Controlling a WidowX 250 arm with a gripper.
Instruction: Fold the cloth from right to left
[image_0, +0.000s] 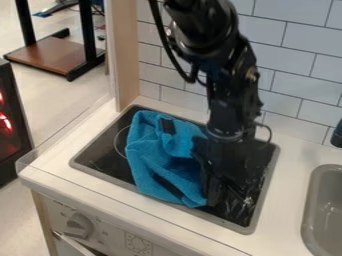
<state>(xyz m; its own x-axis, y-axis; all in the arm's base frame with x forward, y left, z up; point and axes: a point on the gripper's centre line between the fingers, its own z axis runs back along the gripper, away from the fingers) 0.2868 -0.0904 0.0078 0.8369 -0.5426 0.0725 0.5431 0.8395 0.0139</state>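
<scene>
Your cloth (142, 162) lies bunched near centre; fold likely partial, flattening remains; you can't tell whether the hand (222, 191) grips

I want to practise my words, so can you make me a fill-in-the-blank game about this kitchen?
The colour of the cloth is ____.
The colour of the stovetop under it is ____.
In the picture, the sink is on the ____ side of the stovetop.

Missing words: blue; black; right.
</scene>
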